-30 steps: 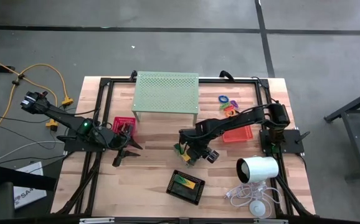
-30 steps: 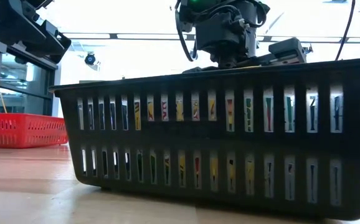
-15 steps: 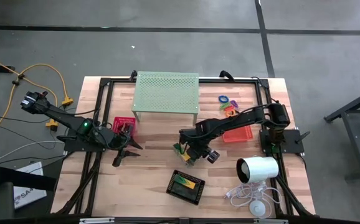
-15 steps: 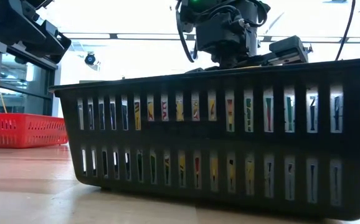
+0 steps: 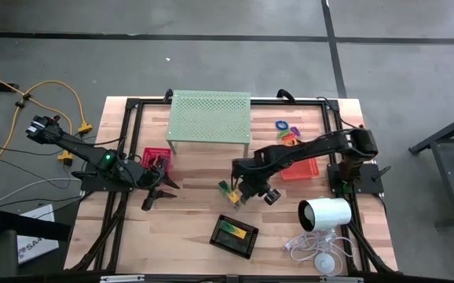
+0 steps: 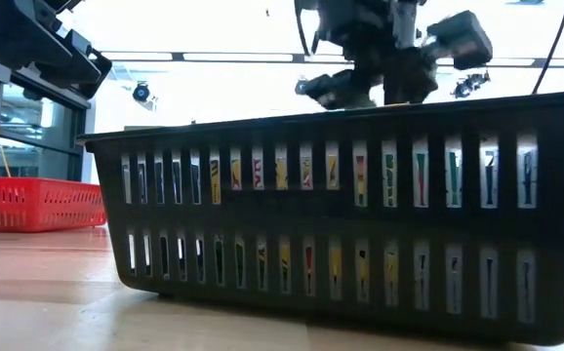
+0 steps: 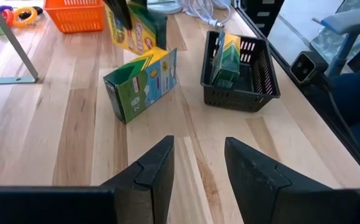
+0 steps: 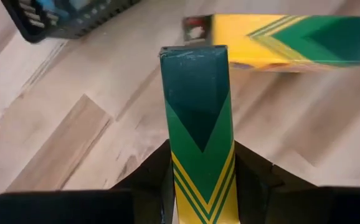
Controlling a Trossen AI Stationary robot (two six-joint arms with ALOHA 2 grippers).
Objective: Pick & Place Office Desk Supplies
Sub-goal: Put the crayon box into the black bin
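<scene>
My right gripper [image 8: 198, 177] points steeply down over the table's middle [image 5: 240, 191], shut on a green-and-yellow box [image 8: 197, 106], which also shows in the left wrist view [image 7: 137, 26]. A second green-and-yellow box [image 7: 144, 84] rests on the wood just beneath it [image 8: 279, 38]. The black mesh tray [image 5: 235, 236] near the front edge holds another such box [image 7: 225, 55]. My left gripper [image 7: 198, 163] waits open at the left [image 5: 158, 194], with nothing between its fingers. My right gripper pinches the box between its two fingers, on the two long sides near its upper end [image 8: 200, 163]. The fingers come steeply from above and lie along the box. The box hangs below them, off the wood; whether its lower end [image 8: 192, 55] touches the second box, I cannot tell.
A pale green perforated stand [image 5: 210, 118] is at the back. A pink-red tray [image 5: 155, 156] sits by my left gripper, an orange tray [image 5: 304, 168] at the right, with coloured rings [image 5: 284, 128] behind it. A white cylinder [image 5: 325, 214] with cable lies front right.
My right gripper has gone up and a little toward the table's right edge, rolling slightly about its own axis. In the low view it now stands higher above the black tray's rim.
</scene>
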